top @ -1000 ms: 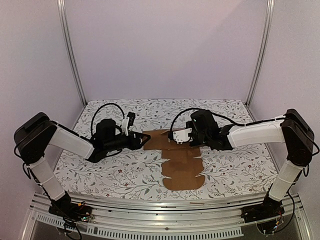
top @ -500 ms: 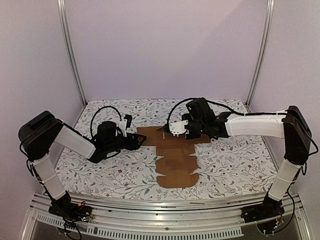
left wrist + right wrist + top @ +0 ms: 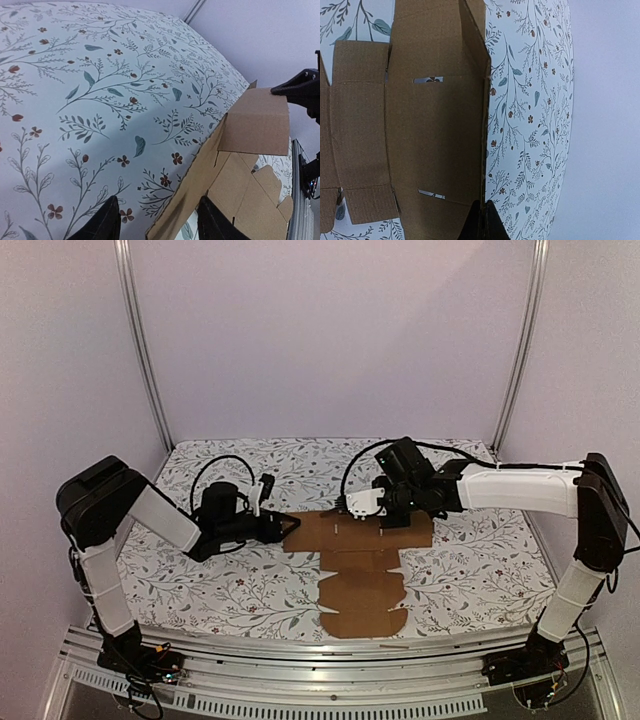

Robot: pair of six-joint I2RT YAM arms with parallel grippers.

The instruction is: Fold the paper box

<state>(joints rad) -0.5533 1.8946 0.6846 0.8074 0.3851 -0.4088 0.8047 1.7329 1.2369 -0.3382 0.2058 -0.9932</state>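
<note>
The paper box (image 3: 365,580) is a flat brown die-cut sheet with flaps and slits, lying on the floral table. My left gripper (image 3: 288,527) is at the sheet's left end. In the left wrist view its fingers stand apart and the sheet's lifted left edge (image 3: 190,190) runs between them; the gripper (image 3: 157,202) is open. My right gripper (image 3: 388,517) is at the sheet's far edge. In the right wrist view the gripper (image 3: 482,217) is pinched shut on the raised far edge of the paper box (image 3: 435,135).
The floral cloth (image 3: 200,580) covers the table. Metal frame posts (image 3: 140,340) stand at the back corners against plain walls. A metal rail (image 3: 330,650) runs along the near edge.
The sheet slid left and away, then right and toward the near edge, with the right gripper holding it. The left gripper stayed at the sheet's left end and followed it.
</note>
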